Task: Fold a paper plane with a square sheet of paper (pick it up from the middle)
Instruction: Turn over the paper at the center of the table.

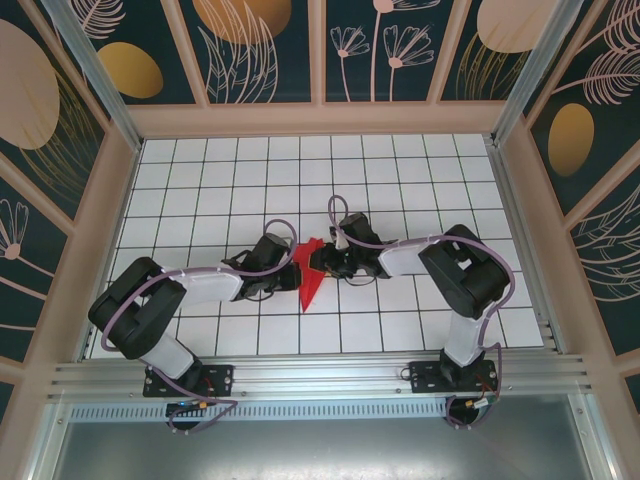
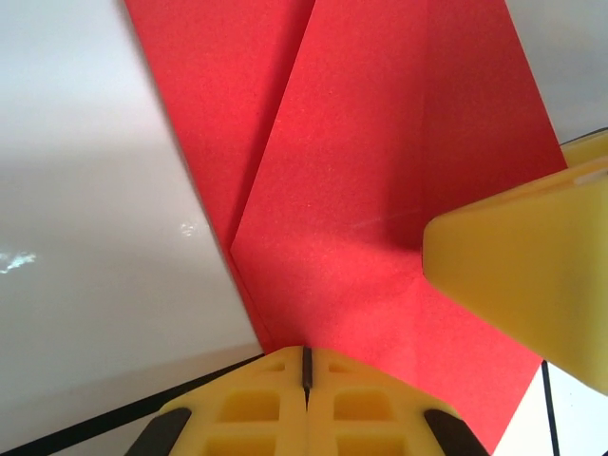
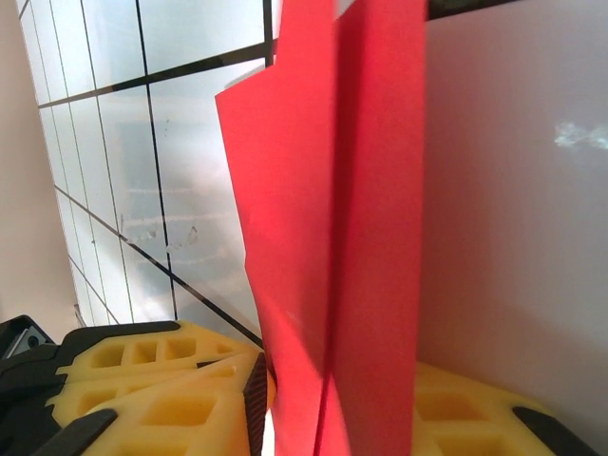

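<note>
Enclosure with dark floral wall panels point(image 1: 260, 50) in pale wooden frames. White gridded worktop point(image 1: 200, 180), with a silver aluminium rail point(image 1: 320, 375) along its near edge.

Left arm point(image 1: 200, 285) and right arm point(image 1: 410, 258), both black and white, reach inward and meet near the worktop's middle, slightly toward the near edge.

Between the two arm tips sits the bright red paper plane point(image 1: 309, 280), a narrow creased dart. Its point aims at the near edge and its wider end faces the far edge.

Left wrist view: the red paper plane point(image 2: 361, 190) lies on the white worktop, with several long creases running away from the camera.
- The yellow left fingers point(image 2: 256, 399) are clenched together, with only a thin dark seam between them.
- Their tips sit right at the near edge of the paper. Whether paper is caught in the seam, cannot tell.
- One yellow wedge of the right fingers point(image 2: 522, 275) rests on top of the paper on the right side.

Right wrist view: the paper plane point(image 3: 332, 237) stands up between the yellow right fingers point(image 3: 161, 399).
- There is one finger on each side, not yet gripping the folded paper.
- A loose flap edge juts out to the left of the main fold.
- Black grid lines show on the worktop behind it.
</note>
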`<move>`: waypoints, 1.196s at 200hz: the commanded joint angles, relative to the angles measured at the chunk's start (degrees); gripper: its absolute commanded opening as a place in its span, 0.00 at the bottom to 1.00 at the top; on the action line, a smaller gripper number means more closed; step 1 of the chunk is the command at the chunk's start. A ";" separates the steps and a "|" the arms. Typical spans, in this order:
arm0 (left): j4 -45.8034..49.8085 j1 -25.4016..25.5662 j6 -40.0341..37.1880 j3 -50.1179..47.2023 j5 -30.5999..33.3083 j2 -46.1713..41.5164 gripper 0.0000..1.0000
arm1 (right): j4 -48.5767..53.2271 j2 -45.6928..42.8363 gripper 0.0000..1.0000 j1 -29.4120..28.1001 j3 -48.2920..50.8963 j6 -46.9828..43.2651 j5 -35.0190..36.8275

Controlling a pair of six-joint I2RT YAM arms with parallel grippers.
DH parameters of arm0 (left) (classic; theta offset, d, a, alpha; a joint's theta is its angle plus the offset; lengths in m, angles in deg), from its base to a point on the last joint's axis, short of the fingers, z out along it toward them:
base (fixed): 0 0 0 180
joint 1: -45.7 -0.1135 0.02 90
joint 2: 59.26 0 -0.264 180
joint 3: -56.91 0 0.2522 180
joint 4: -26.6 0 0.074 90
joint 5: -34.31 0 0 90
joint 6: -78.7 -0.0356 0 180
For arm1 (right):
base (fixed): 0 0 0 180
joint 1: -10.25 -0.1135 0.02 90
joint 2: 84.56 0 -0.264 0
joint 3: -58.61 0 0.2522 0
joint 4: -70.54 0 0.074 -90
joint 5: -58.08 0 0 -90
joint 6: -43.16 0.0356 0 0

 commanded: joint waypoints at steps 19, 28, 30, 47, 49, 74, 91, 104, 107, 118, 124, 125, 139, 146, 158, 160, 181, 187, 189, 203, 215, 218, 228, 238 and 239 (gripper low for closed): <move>-1.63 -0.06 0.51 -1.25 -1.63 0.73 0.00 | -0.94 1.36 0.32 -0.59 -2.10 -0.92 -1.36; -1.93 -0.13 0.65 -1.27 -1.86 0.72 0.00 | -0.95 1.55 0.31 -0.59 -2.28 -1.11 -1.63; -1.95 -0.15 0.67 -1.32 -1.93 0.77 0.00 | -1.02 1.68 0.31 -0.69 -2.31 -1.10 -1.72; -2.35 -0.08 0.94 -1.33 -2.30 0.73 0.00 | -1.21 2.17 0.29 -0.83 -2.73 -1.31 -2.36; -2.39 -0.07 1.01 -1.34 -2.30 0.68 0.00 | -1.22 2.26 0.29 -0.87 -2.79 -1.43 -2.40; -3.13 -0.07 1.46 -1.51 -3.04 0.20 0.00 | -0.90 2.48 0.22 -0.96 -3.15 -1.59 -2.25; -3.17 -0.14 1.77 -1.60 -3.10 -0.71 0.00 | 0.26 1.77 0.16 -0.95 -3.14 -1.92 -1.39; -3.09 -0.07 1.91 -1.72 -2.84 -1.80 0.00 | 1.53 0.51 0.12 -0.96 -3.14 -2.45 -0.67; -3.10 -0.07 2.00 -1.75 -2.83 -2.27 0.00 | 1.92 0.08 0.11 -0.97 -3.12 -2.66 -0.44; -3.49 -0.08 2.33 -2.16 -2.87 -4.01 0.02 | 4.09 -1.78 0.10 -0.97 -3.31 -3.43 0.79; -4.25 -0.07 2.39 -2.55 -3.26 -5.36 0.03 | 5.52 -2.94 0.08 -0.96 -3.42 -4.00 1.66; -4.42 -0.07 2.37 -2.65 -3.35 -5.60 0.03 | 5.84 -3.20 0.08 -0.96 -3.46 -4.16 1.82; -6.67 -0.11 2.28 -3.80 -4.06 -9.66 0.05 | 10.78 -6.43 0.07 -0.88 -4.12 -5.61 5.01; -7.41 -0.06 2.41 -4.41 -3.58 -11.93 0.07 | 14.02 -8.20 0.07 -0.88 -4.60 -6.75 7.15; -7.57 -0.08 2.44 -5.19 -1.32 -16.05 0.09 | 20.74 -11.13 0.07 -0.74 -5.96 -8.43 12.13; -7.47 -0.07 2.44 -5.29 -0.85 -16.74 0.10 | 21.82 -11.61 0.07 -0.71 -6.25 -8.75 13.05; -6.34 -0.06 2.29 -6.70 5.05 -23.55 0.15 | 34.34 -16.64 0.07 -0.79 -9.13 -11.01 23.90; -5.82 -0.07 2.18 -7.08 6.73 -25.17 0.16 | 38.26 -17.66 0.07 -0.92 -10.40 -11.44 27.65; -5.67 -0.06 2.11 -7.23 7.21 -25.72 0.17 | 39.76 -17.90 0.07 -1.00 -10.81 -11.61 28.72; -4.48 -0.14 1.97 -8.05 11.01 -28.92 0.18 | 49.32 -18.99 0.08 -2.00 -14.35 -12.20 38.66; -3.92 -0.11 2.12 -9.07 14.25 -31.43 0.19 | 57.77 -18.39 0.09 -3.36 -17.69 -11.59 47.44; -3.90 -0.07 2.32 -9.38 14.94 -32.10 0.19 | 60.00 -17.94 0.09 -3.77 -18.70 -11.26 48.79; -3.62 -0.09 2.94 -10.31 17.70 -34.12 0.21 | 66.93 -15.66 0.09 -4.90 -21.42 -9.83 55.43; -3.58 -0.13 3.70 -11.35 20.01 -36.14 0.22 | 72.48 -12.74 0.09 -6.05 -23.95 -8.12 59.45; -3.56 -0.10 3.77 -11.44 20.19 -36.37 0.22 | 72.85 -12.40 0.09 -6.23 -24.19 -7.97 59.77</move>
